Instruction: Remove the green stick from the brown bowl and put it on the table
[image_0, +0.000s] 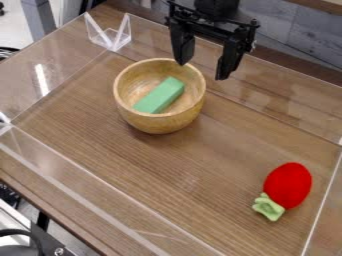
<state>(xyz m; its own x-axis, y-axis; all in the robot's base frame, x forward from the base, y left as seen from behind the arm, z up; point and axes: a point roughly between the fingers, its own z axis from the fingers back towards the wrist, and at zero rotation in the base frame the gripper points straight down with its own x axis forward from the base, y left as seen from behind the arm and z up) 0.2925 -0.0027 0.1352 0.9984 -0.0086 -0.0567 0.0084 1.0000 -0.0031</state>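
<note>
The brown bowl (160, 97) sits toward the back left of the table (174, 175), a round wooden thing with thick pale walls and a smooth rim. Inside it lies the green stick (159, 95), a flat light green bar resting at a slant, one end down near the bowl's lower left wall and the other pointing up toward the far right of the rim. It is wholly within the bowl, touching the wood beneath it. Just behind and to the right of the bowl hangs the gripper (202, 53), black, pointing straight down, its two fingers spread wide with nothing between them. One finger hangs over the far rim of the bowl and the other comes down just outside its right edge; from this angle it looks as if neither tip touches the bowl, though I cannot be sure of the gap. Well apart from all this, near the front right corner, a red strawberry toy (286, 186) lies on the wood with its small green leaf toward the front. Low clear acrylic walls (107, 32) edge the tabletop all round.
</note>
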